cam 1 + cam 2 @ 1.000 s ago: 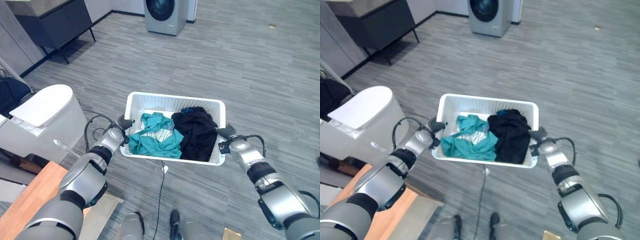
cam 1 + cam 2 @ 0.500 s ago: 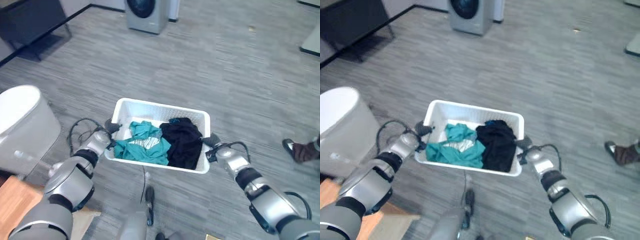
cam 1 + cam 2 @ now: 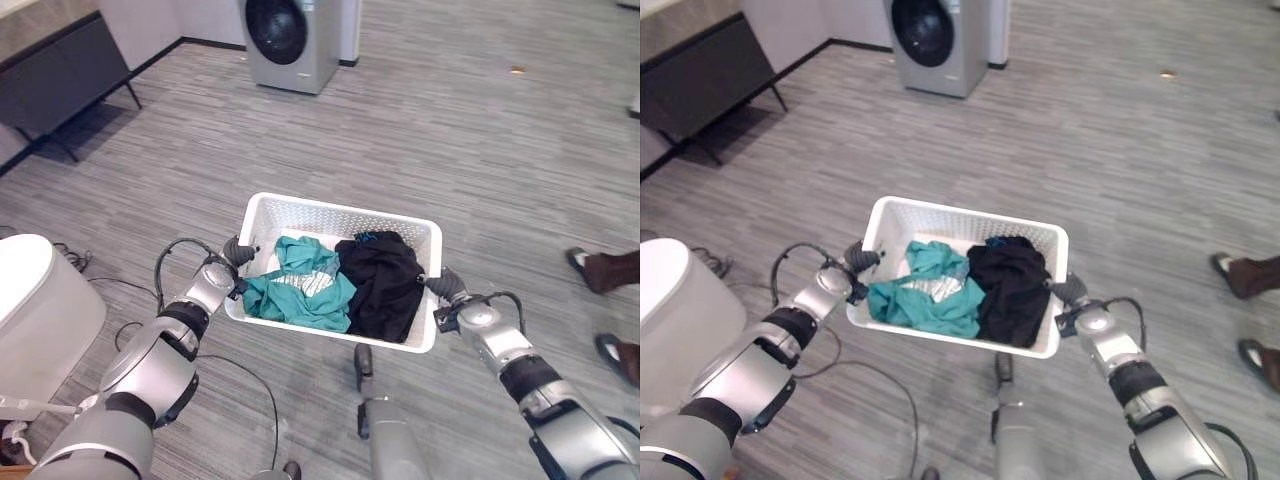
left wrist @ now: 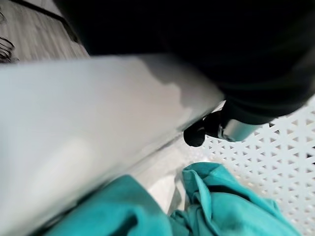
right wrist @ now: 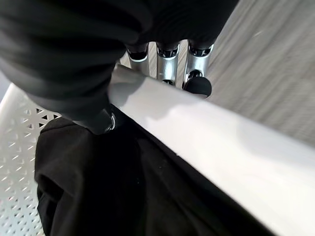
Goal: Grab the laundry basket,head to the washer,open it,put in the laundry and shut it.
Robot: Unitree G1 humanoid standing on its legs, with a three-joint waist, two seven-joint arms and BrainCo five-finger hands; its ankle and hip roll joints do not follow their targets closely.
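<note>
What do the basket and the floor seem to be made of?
Basket: looks like white moulded plastic, semi-matt, walls pierced with a small lattice. Floor: probably grey wood-look laminate or vinyl, streaked in plank-like lines; it could also be carpet tile.

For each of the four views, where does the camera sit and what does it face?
Eye views: on the head, looking down at the basket, both arms, washer ahead.
Left wrist: by the left robot hand gripping the rim, teal cloth below.
Right wrist: by the right robot hand on the rim, black cloth inside.
All share the basket.
</note>
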